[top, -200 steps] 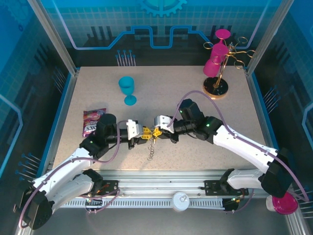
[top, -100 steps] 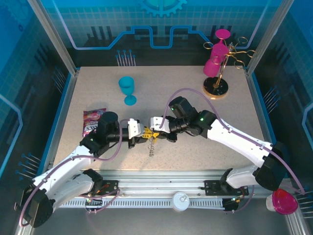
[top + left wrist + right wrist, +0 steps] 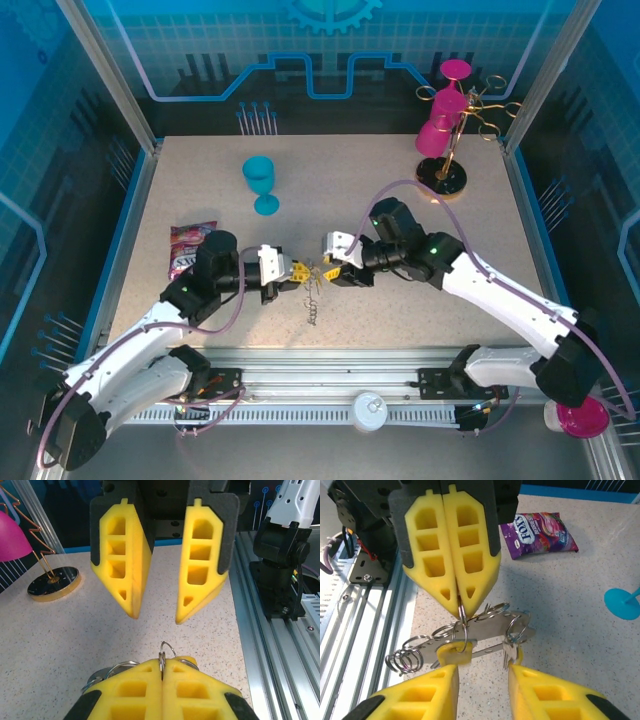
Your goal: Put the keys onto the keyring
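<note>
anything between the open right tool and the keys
Nothing visible: the open right tool directly faces the yellow-headed silver keys, which dangle from a thin metal ring pinched in the shut left tool.

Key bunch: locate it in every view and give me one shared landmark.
Top external: key bunch near centre, just right of the left gripper.
Left wrist: its rings poke up at bottom centre from that gripper's shut jaws.
Right wrist: centre, hanging from the same gripper, which enters from the top.
Shared landmark: the shut left gripper.
</note>
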{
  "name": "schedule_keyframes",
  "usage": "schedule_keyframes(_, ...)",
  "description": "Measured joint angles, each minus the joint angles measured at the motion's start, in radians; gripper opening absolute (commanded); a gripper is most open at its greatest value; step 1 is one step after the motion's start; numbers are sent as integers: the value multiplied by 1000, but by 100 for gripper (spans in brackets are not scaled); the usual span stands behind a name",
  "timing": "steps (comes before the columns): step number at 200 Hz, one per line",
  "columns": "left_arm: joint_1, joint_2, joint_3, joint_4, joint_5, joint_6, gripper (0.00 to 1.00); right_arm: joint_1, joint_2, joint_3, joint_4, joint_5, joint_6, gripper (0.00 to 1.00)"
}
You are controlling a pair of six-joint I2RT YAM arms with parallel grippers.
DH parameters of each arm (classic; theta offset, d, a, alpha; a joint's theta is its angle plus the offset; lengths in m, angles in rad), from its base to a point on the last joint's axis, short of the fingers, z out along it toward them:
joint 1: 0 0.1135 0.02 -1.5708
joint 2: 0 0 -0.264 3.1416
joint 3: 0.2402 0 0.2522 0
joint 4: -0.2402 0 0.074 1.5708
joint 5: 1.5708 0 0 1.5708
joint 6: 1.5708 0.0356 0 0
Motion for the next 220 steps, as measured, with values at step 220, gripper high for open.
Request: schedule_keyframes(220, 0, 0, -10, 116, 46, -109, 0, -11, 61, 10, 36, -112, 112, 0)
